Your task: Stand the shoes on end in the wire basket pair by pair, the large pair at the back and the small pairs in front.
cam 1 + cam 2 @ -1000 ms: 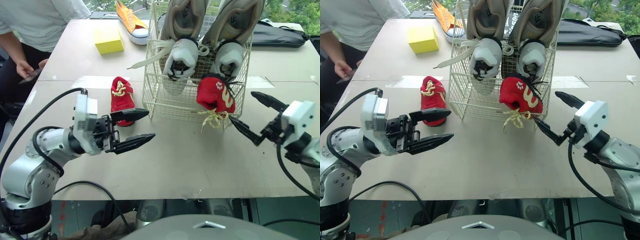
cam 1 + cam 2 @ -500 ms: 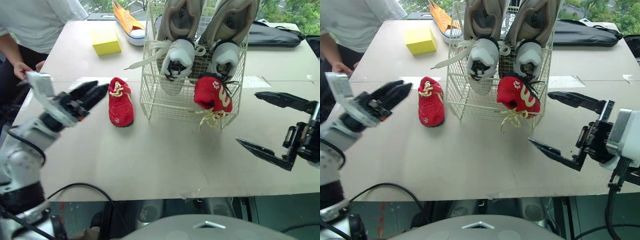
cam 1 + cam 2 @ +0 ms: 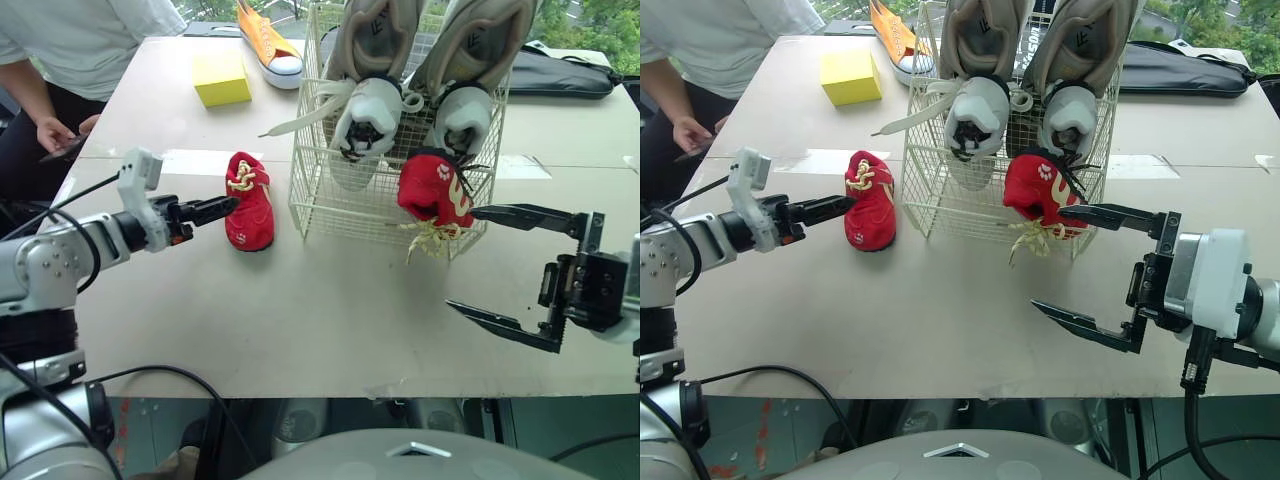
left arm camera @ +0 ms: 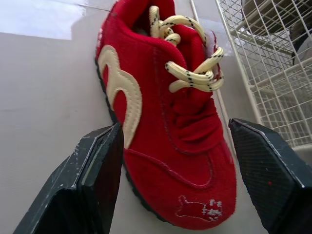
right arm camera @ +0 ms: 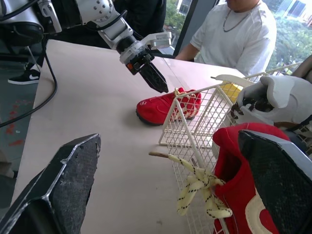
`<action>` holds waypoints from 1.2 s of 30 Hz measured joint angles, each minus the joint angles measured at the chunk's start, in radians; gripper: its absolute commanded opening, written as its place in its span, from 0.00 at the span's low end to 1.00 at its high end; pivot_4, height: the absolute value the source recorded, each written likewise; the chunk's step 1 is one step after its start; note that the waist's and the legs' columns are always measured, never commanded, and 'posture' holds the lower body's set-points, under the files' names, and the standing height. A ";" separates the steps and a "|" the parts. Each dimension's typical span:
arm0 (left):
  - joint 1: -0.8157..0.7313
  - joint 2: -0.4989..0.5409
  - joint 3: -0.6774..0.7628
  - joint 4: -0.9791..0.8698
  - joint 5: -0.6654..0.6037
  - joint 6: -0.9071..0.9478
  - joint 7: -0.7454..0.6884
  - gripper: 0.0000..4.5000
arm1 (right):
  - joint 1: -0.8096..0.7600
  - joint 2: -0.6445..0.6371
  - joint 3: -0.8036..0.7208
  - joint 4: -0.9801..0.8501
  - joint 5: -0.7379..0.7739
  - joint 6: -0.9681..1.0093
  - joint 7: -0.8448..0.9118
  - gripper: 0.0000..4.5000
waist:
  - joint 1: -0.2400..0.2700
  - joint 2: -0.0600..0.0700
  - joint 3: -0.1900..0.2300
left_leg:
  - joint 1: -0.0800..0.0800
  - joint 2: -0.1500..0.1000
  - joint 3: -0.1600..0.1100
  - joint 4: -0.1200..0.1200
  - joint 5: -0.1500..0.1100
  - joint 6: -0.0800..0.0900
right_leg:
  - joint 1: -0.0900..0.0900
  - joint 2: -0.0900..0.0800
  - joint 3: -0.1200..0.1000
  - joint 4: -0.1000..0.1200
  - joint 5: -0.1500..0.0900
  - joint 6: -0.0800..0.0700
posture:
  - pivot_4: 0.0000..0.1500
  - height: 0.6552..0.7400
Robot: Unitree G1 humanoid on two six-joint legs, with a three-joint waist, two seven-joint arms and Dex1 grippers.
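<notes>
A wire basket (image 3: 335, 205) holds the large grey pair (image 3: 372, 70) stood on end at the back. One small red shoe (image 3: 434, 190) stands at its front right, with laces hanging out. The other red shoe (image 3: 248, 190) lies flat on the table left of the basket. My left gripper (image 3: 228, 206) is open, and its fingers (image 4: 100, 165) straddle that shoe's toe (image 4: 185, 161) without touching it. My right gripper (image 3: 488, 268) stands wide open to the right of the basket, with its upper finger's tip near the red shoe in the basket.
An orange shoe (image 3: 268, 45) and a yellow block (image 3: 222, 80) lie at the far left of the table. A black bag (image 3: 560, 75) lies at the far right. A person (image 3: 60, 50) sits at the table's left side, holding a phone.
My left gripper has come down and moved right, up to the red shoe on the table. The right gripper has shifted slightly left toward the basket, still wide open.
</notes>
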 measured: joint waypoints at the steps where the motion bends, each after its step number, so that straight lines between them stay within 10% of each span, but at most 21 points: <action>1: -0.027 0.000 -0.003 0.034 0.003 0.017 -0.006 0.84 | 0.005 -0.003 -0.015 -0.008 0.011 0.007 -0.003 0.99 | 0.000 0.000 0.000 | 0.000 0.000 0.000 0.000 0.000 0.000 | 0.000 0.000 0.000 0.000 0.000 0.000 | 1.00 1.00; 10: -0.181 0.028 -0.123 0.303 0.111 0.077 -0.152 0.84 | 0.015 -0.025 -0.062 -0.030 0.074 0.036 -0.027 0.99 | 0.002 0.000 0.000 | -0.001 -0.003 0.002 0.000 0.000 0.000 | 0.000 -0.001 -0.001 0.000 0.000 0.000 | 1.00 1.00; 21: -0.264 -0.046 -0.260 0.454 0.308 -0.086 -0.357 0.03 | 0.064 -0.036 -0.111 -0.032 0.065 0.055 -0.027 1.00 | 0.009 0.000 -0.002 | -0.001 -0.006 0.001 0.002 0.000 0.000 | 0.003 -0.004 -0.003 -0.001 0.000 0.000 | 1.00 1.00; 36: -0.133 -0.284 0.350 -0.080 0.013 -0.116 -0.015 0.01 | 0.143 0.013 -0.194 0.051 0.043 0.047 0.078 1.00 | 0.026 -0.005 -0.002 | -0.002 -0.003 -0.010 0.004 0.000 0.000 | 0.007 -0.009 -0.010 -0.001 0.000 0.000 | 1.00 1.00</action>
